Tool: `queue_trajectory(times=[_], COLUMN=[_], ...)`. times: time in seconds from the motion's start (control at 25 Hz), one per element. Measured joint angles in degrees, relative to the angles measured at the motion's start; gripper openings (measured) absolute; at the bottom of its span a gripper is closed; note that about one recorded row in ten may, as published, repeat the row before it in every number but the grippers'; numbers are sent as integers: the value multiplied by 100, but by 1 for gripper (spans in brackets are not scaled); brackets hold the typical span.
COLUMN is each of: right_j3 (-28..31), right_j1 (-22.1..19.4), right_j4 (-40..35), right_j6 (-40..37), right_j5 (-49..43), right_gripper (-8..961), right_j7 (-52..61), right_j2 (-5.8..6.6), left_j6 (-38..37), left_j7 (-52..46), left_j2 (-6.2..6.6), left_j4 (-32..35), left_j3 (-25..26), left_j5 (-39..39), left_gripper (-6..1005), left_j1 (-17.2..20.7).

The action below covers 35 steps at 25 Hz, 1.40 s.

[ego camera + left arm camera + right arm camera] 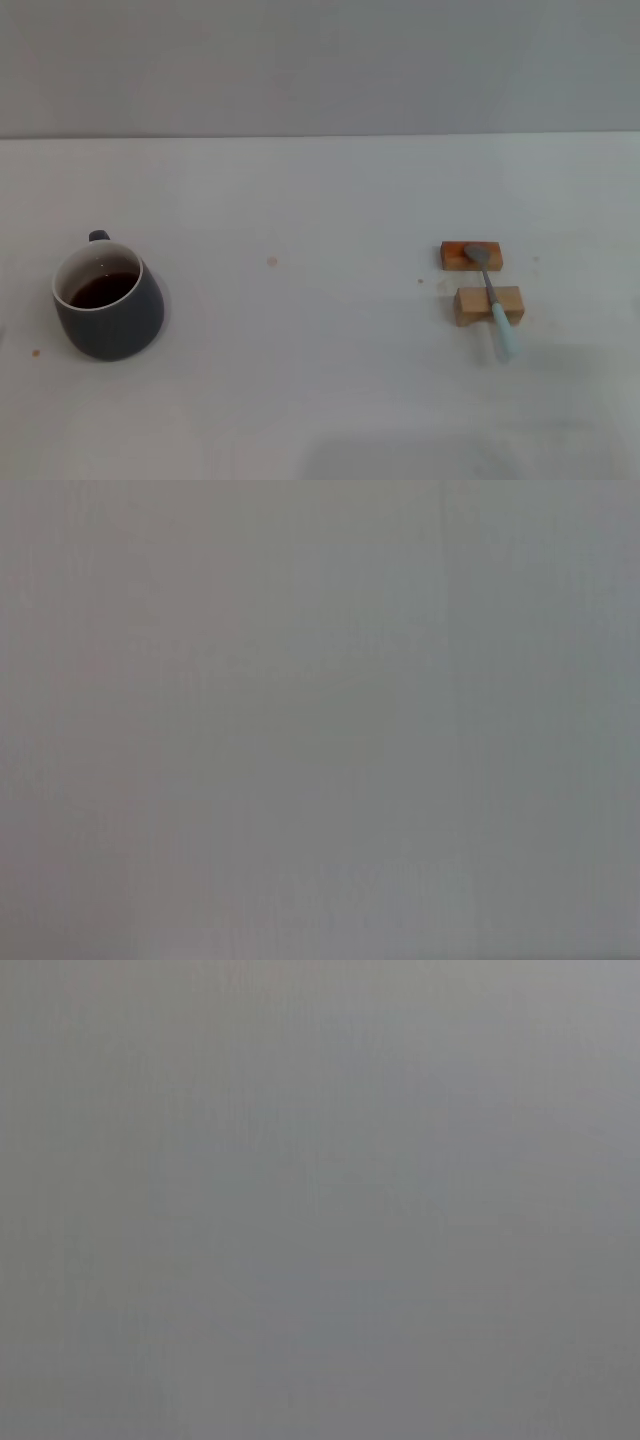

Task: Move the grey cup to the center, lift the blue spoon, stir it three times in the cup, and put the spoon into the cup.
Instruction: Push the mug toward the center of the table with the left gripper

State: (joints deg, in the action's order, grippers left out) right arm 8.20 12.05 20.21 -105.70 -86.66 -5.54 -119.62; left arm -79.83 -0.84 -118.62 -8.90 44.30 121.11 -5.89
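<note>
The grey cup (108,304) stands upright on the left side of the white table, with a white inside, dark brown liquid and its small handle turned to the far side. The blue spoon (492,300) lies on the right side, resting across two small wooden blocks, its metal bowl on the far block and its pale blue handle pointing toward me. Neither gripper shows in the head view. Both wrist views show only a plain grey surface.
The far wooden block (471,256) and the near wooden block (488,305) sit close together under the spoon. A small brown speck (271,262) marks the table (320,380) near the middle. A grey wall runs along the far edge.
</note>
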Motion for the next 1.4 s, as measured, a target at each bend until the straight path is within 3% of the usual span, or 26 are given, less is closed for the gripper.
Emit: queue_trajectory(times=[0.08,0.4,0.84,1.4], right_j3=[-44,-63,-83,-178], right_j1=[-2,-28,-31,-83], right_j4=[0,0,19,64], right_j6=[-43,-67,-88,-246], right_j5=[0,0,0,0], right_gripper=[776,775,775,775], right_j7=[0,0,0,0], right_j2=[0,0,0,0], left_j6=[-32,-72,-132,374], left_j7=[15,-36,194,332], left_j2=[0,3,-13,-12], left_j4=[-3,-6,-168,-272], left_j3=[-4,-5,-21,-44], left_j5=[2,-2,-76,-249], left_gripper=[837,409,15,-2], left_j1=[6,-6,-35,-64])
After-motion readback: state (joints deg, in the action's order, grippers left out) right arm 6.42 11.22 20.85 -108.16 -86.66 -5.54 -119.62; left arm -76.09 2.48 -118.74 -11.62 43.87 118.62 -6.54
